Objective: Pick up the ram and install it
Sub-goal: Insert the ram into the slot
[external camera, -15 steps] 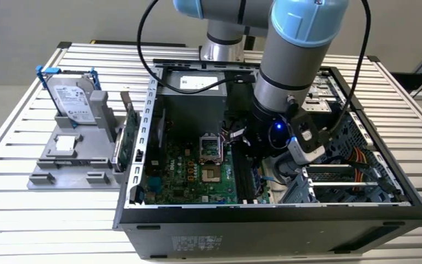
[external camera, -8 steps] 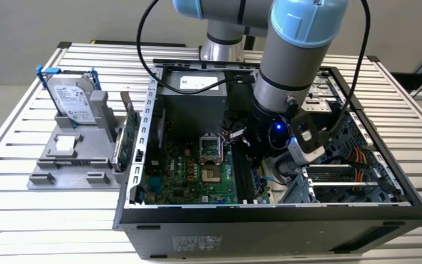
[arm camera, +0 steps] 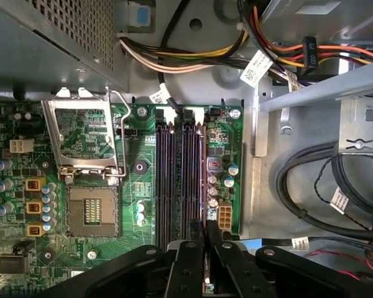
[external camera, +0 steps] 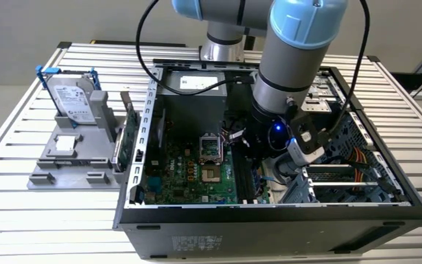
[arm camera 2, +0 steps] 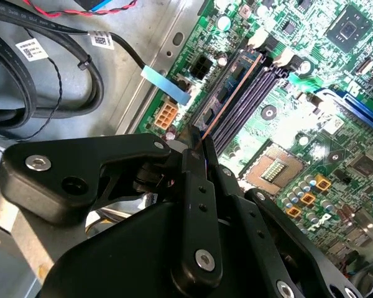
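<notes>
Pincer [arm camera 2: 196, 146] is pinching the ram [arm camera 2: 230, 93], seen edge-on as a thin strip, and holding it along the dark memory slots [arm camera: 180, 180] of the motherboard [external camera: 196, 176] inside the open computer case [external camera: 284, 231]. In the exterior view, the arm is reaching into the case at about three o'clock of the processor socket [external camera: 209, 148]. Likely risk: a slightly tilted strip could be missing its slot and jamming against the latches.

Even, bright light in the exterior view, with glare on the slatted table [external camera: 20, 209]. Inside the case [external camera: 270, 220] it is dimmer. Both wrist views are sharp on the motherboard [arm camera: 137, 149].
</notes>
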You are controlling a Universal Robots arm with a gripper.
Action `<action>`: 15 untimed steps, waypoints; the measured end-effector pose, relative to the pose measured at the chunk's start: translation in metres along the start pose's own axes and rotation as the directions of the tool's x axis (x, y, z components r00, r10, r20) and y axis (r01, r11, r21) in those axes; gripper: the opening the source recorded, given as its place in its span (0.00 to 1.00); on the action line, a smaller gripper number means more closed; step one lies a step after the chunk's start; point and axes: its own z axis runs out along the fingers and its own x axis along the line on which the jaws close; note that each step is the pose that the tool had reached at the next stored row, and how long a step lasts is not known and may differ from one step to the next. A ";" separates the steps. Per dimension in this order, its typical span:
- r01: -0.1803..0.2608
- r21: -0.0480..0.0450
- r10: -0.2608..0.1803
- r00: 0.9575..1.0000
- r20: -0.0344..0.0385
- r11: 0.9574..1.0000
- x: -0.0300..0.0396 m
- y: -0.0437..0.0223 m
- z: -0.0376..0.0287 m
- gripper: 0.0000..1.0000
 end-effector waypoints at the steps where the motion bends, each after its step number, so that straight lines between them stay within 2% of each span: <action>1: 0.000 0.000 0.000 1.000 0.000 1.000 0.0002 0.0000 0.0001 0.00; 15: 0.001 0.001 -0.001 1.000 0.000 1.000 0.0007 0.0001 0.0050 0.00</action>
